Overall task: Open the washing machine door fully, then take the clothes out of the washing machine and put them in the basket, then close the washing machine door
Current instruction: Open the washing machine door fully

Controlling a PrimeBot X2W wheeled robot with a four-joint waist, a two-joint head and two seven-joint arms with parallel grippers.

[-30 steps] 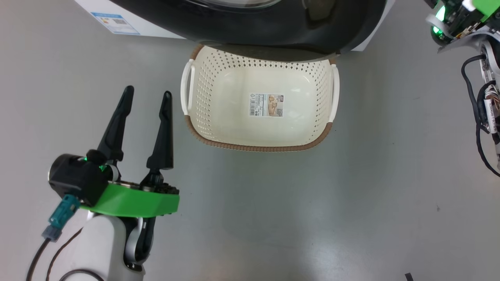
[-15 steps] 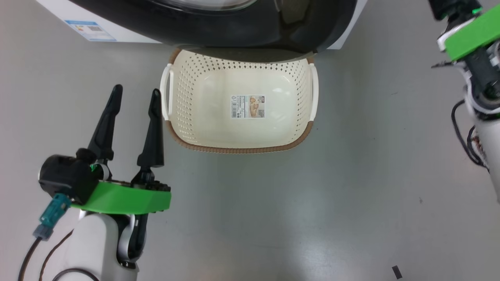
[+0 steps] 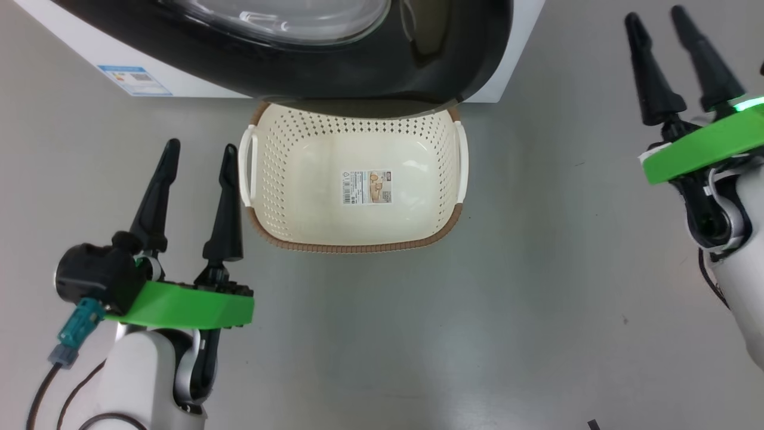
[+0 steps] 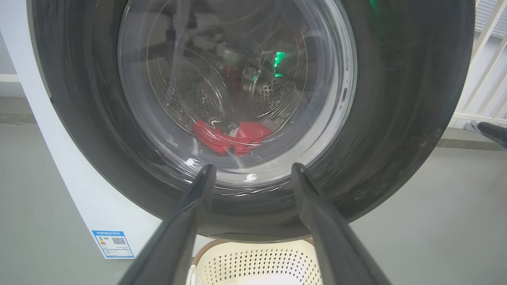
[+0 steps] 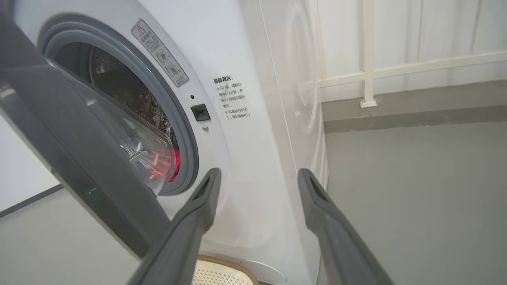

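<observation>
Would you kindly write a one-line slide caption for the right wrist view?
Open right gripper facing the washing machine, its door ajar, red clothes visible inside.

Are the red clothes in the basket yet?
No, the basket holds nothing but its label, and the red clothes lie inside the washing machine.

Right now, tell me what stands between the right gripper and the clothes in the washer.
The washing machine door: it is only partly open, and its glass bowl hangs across the drum mouth in front of the red clothes. The right gripper, fingers open, is outside it.
</observation>
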